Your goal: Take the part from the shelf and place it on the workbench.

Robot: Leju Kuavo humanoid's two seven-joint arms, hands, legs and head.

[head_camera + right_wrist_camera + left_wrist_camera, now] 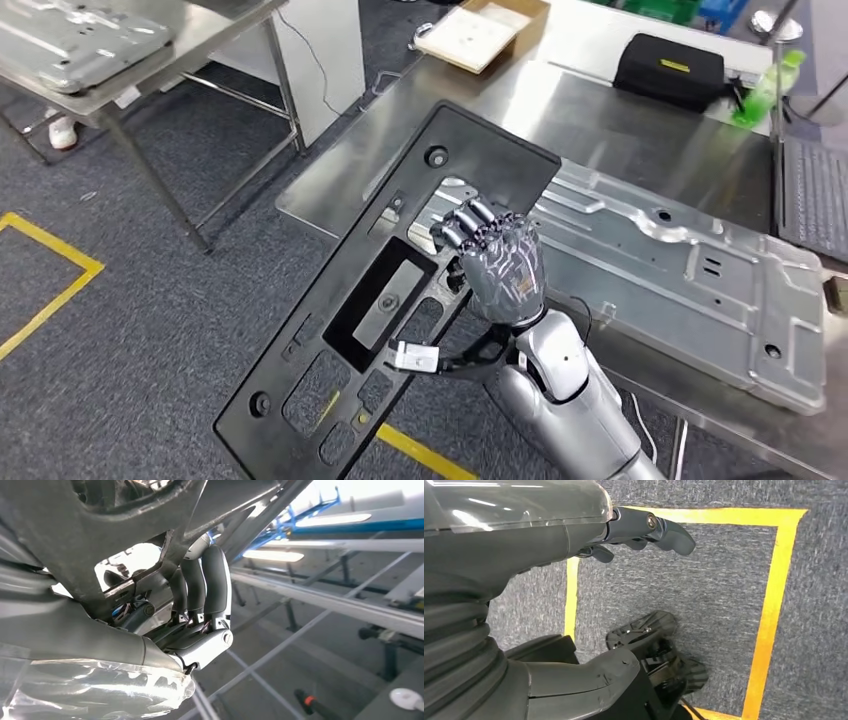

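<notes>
Head view: right hand gripping black panel, tilted, overhanging workbench edge beside metal plate. Left hand hanging, holding nothing, fingers apart. Advise levelling panel, lowering onto bare steel before release.

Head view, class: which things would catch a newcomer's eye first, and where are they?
The long black part with cut-outs stands out, tilted in mid-picture and gripped by the right hand over the edge of the steel workbench. Behind it, a large grey stamped metal panel lies flat on the bench.
</notes>
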